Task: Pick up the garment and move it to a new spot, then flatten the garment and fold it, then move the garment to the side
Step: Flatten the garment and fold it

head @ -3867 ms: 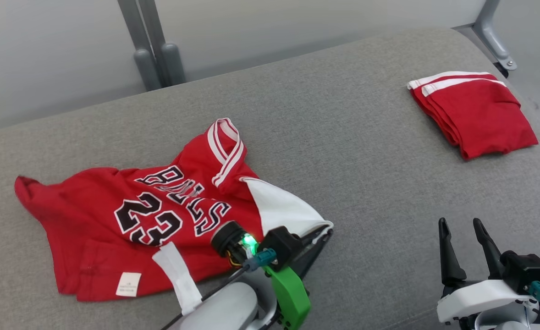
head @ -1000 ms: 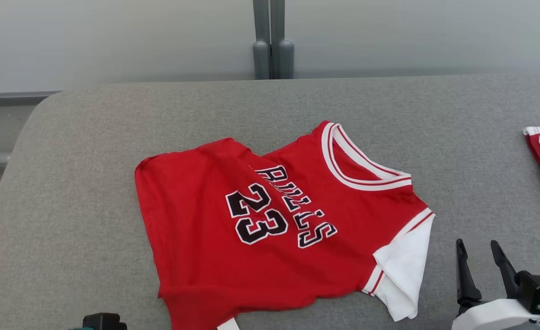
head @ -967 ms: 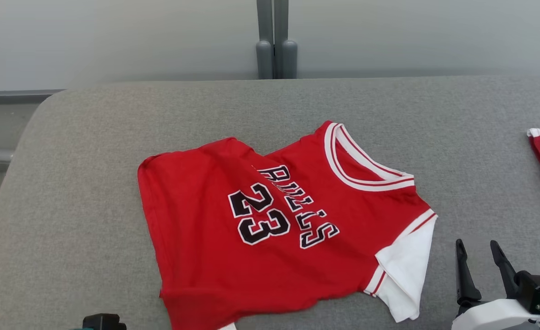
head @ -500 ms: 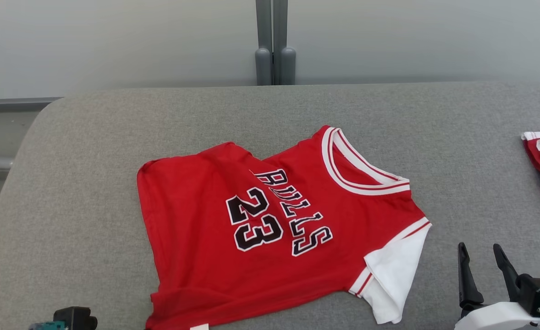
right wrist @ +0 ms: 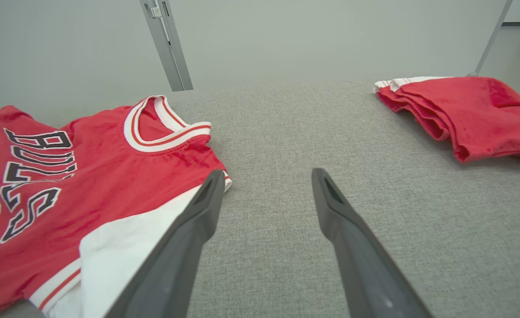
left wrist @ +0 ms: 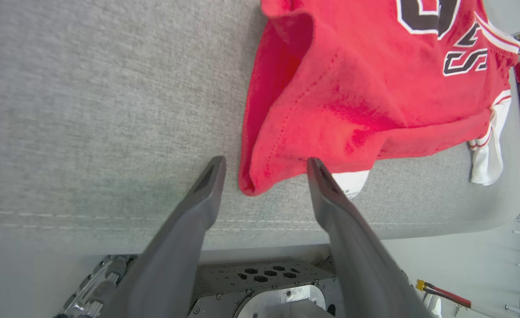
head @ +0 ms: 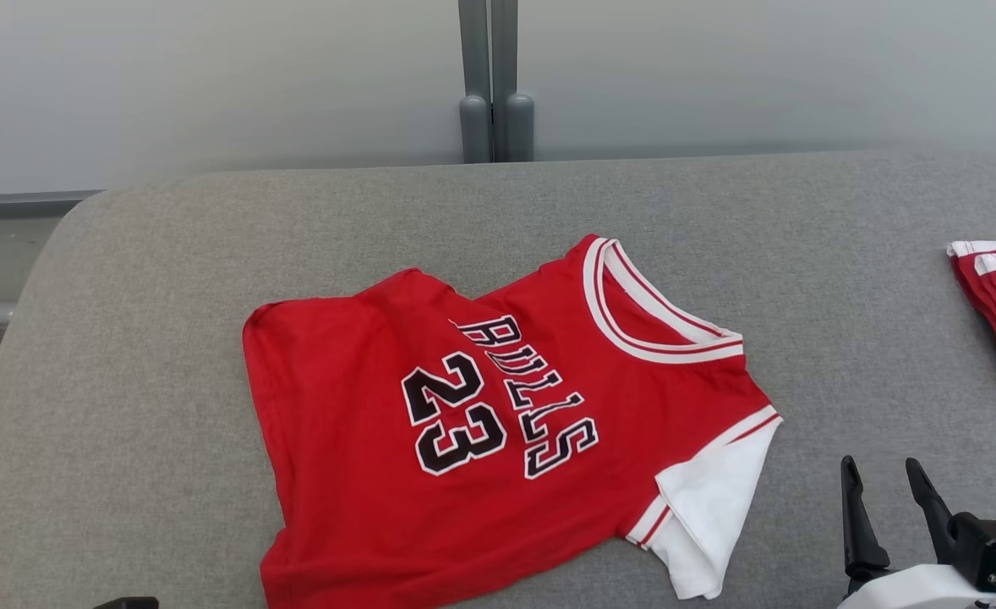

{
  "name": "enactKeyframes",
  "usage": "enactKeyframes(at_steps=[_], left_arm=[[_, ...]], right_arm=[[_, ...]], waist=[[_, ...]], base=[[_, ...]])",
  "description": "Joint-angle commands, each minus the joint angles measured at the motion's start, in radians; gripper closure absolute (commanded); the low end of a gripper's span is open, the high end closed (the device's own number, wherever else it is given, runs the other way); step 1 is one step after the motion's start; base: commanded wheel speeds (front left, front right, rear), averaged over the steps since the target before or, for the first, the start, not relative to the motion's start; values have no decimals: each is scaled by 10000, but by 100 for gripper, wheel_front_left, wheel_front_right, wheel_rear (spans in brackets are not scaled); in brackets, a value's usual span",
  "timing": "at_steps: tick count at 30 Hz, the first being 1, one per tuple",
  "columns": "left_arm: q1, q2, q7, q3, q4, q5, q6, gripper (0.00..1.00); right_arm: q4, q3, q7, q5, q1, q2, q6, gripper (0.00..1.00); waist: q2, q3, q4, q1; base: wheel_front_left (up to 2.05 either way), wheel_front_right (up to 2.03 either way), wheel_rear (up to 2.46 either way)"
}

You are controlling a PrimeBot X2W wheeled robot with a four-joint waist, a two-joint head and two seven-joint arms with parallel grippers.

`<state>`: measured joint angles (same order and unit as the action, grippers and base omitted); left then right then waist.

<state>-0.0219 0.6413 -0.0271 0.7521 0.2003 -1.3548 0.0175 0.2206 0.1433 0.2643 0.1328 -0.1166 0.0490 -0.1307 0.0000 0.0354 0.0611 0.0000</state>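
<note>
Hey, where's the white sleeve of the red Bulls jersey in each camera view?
Head view: the white sleeve sits lower right of centre, at the near right corner of the red jersey.
Left wrist view: the sleeve is at the far right, around mid-height.
Right wrist view: the sleeve is at the lower left.
Shared landmark: the black BULLS lettering, close to the sleeve in all three views.

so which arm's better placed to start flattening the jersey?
Left, probably. The left gripper is open with its fingers either side of the folded hem corner of the jersey. The right gripper, also open, sits over bare cushion beside the white sleeve.
</note>
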Motion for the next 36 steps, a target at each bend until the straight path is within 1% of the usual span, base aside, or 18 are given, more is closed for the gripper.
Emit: enactKeyframes(at_steps=[1,6,10,11,14,15,18,21,23,24,25,26,27,28,31,33,35,36], left_arm=[[-192,243,150,-155,-137,87,154,0],[-313,995,498,-679,-784,163,707,0],[58,1298,1514,-1414,-1374,507,1150,0],[132,1180,1884,-1623,-1494,526,1338,0],[335,905,2575,-1903,-1759,1188,1796,0],[406,679,2730,-2054,-1831,1410,1907,0],[447,-47,2917,-2542,-1936,2231,1935,0],[139,-1258,2920,-3578,-2013,3729,1641,0],[-261,-2071,2915,-4146,-1753,4871,1382,0],[-331,-2357,2916,-4208,-1657,5266,1193,0],[-402,-2835,2918,-4169,-1533,5539,885,0],[-445,-3190,2915,-3954,-1296,5802,554,0],[-377,-3398,2909,-3754,-1102,6034,277,0],[-204,-3703,2908,-3372,-811,6115,-58,0],[506,-4440,2685,-2369,26,6409,-706,0],[1067,-4971,2439,-1873,585,6457,-934,0],[1699,-5295,2035,-1289,1113,6594,-1134,0],[2081,-5470,1862,-1084,1389,6471,-1206,0]], right_arm=[[-24,17,-3,-15,10,29,0,0],[-62,-26,-2,6,134,29,0,0],[-99,-32,-3,40,183,28,0,0],[-117,-22,-3,8,148,28,0,0],[-269,27,-2,-178,38,28,0,0],[-388,10,-2,-274,38,25,0,0],[-687,-32,-3,-471,11,31,0,0],[-1019,-155,-2,-631,123,28,0,0],[-1165,-296,-2,-658,246,28,0,0],[-1167,-350,-2,-639,263,28,0,0],[-1168,-399,-3,-622,311,28,0,0],[-1170,-432,-2,-623,364,29,0,0],[-1155,-448,-3,-628,391,35,0,0],[-1136,-505,-2,-634,446,28,0,0],[-1103,-654,-2,-619,613,26,0,0],[-1076,-769,-2,-591,711,32,0,0],[-1051,-862,-2,-551,876,29,0,0],[-1050,-885,-3,-541,974,31,0,0]], waist=[[0,18,-29,0],[0,155,-196,0],[0,161,-415,0],[0,98,-471,0],[0,-71,-584,0],[0,-140,-623,0],[0,-288,-679,0],[0,-338,-692,0],[0,-349,-712,0],[0,-342,-719,0],[0,-319,-724,0],[0,-289,-726,0],[0,-260,-729,0],[0,-213,-748,0],[0,-4,-879,0],[0,173,-1041,0],[0,392,-1288,0],[0,508,-1436,0]], base=[[0,0,0],[0,0,0],[0,0,0],[0,0,0],[0,0,0],[0,0,0],[0,0,0],[0,0,0],[0,0,0],[0,0,0],[0,0,0],[0,0,0],[0,0,0],[0,0,0],[0,0,0],[0,0,0],[0,0,0],[0,0,0]])
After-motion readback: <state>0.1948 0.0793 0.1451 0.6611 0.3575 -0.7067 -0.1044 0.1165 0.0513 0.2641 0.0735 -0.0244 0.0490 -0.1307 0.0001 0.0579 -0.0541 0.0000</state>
